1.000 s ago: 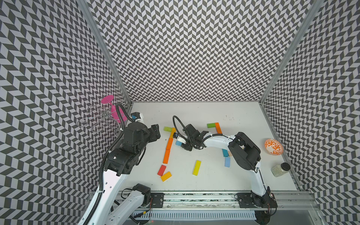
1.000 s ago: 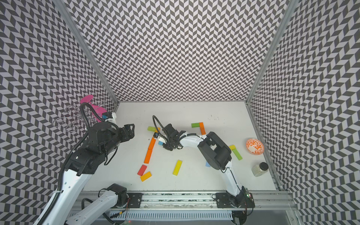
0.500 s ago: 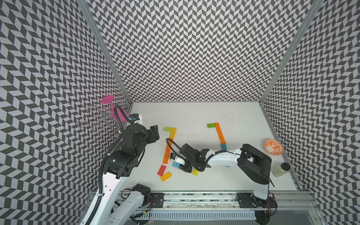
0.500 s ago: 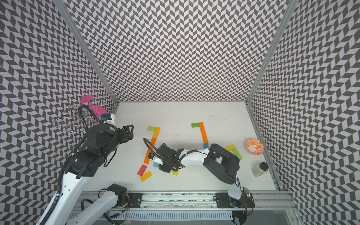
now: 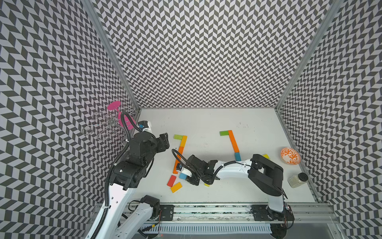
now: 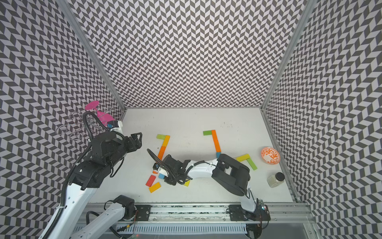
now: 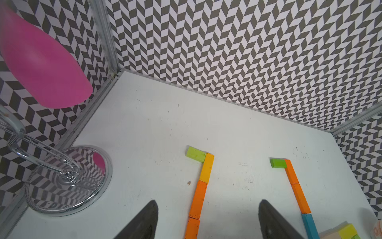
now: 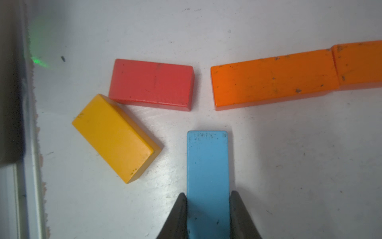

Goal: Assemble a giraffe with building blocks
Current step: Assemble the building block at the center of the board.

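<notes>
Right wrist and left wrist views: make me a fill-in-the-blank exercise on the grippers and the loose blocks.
1. The right gripper is ____ on the blue block.
2. The slanted block next to the red block is coloured ____.
3. The left gripper holds nothing, and its jaws stand ____.
Missing words: shut; yellow; open.

On my white table (image 5: 206, 124) I see an orange-and-yellow row (image 5: 181, 150), an orange-and-blue row (image 5: 234, 142), a red block (image 5: 171, 180) just beside a yellow block (image 5: 176, 187), a patterned bowl (image 5: 290, 155), a jar (image 5: 297, 180) and a chrome rack (image 7: 68, 180)
</notes>
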Robot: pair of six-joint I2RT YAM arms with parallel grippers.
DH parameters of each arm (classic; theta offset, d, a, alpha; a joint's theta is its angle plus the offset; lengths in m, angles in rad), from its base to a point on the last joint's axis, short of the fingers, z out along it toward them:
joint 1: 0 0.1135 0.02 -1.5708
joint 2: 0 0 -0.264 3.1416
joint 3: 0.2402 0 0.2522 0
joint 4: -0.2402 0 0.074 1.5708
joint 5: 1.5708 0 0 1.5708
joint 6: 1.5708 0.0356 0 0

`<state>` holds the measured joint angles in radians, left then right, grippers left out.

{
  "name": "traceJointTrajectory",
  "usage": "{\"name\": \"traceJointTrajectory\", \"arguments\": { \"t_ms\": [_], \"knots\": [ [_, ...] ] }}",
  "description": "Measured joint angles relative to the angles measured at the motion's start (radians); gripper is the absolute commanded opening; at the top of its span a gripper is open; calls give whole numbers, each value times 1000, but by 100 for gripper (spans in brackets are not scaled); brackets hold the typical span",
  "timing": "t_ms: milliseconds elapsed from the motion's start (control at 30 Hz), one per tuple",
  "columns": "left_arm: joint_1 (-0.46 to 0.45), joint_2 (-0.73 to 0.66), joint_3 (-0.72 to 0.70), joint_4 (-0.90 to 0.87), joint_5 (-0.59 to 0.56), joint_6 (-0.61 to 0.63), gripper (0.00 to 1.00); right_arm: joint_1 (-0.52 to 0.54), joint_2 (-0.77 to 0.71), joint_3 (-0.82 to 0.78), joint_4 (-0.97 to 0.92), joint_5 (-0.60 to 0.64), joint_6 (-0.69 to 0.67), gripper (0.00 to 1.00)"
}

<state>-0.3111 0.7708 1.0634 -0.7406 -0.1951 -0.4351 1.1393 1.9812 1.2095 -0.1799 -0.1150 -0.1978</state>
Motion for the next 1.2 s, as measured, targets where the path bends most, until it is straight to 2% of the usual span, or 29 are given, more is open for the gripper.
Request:
{"name": "traceJointTrajectory", "arguments": {
  "t_ms": [400,467,600,667,767,867,967,1200],
  "knots": [
    [12,-1,0,0,0,22,78,-23,44,65,-18,19,-16,21],
    [13,-1,0,0,0,23,78,-23,45,65,-19,22,-20,24],
    [16,-4,0,0,0,26,78,-23,47,71,-29,23,-32,41],
    [17,-7,0,0,0,27,78,-23,50,72,-36,25,-39,43],
    [17,-8,0,0,0,27,78,-23,51,72,-38,25,-47,43],
    [18,-8,0,1,0,27,78,-23,51,72,-38,24,-56,34],
    [18,-8,0,1,0,27,78,-23,51,74,-40,21,-69,30],
    [18,-12,0,1,0,28,78,-23,56,88,-56,21,-96,29]
  ]
}}
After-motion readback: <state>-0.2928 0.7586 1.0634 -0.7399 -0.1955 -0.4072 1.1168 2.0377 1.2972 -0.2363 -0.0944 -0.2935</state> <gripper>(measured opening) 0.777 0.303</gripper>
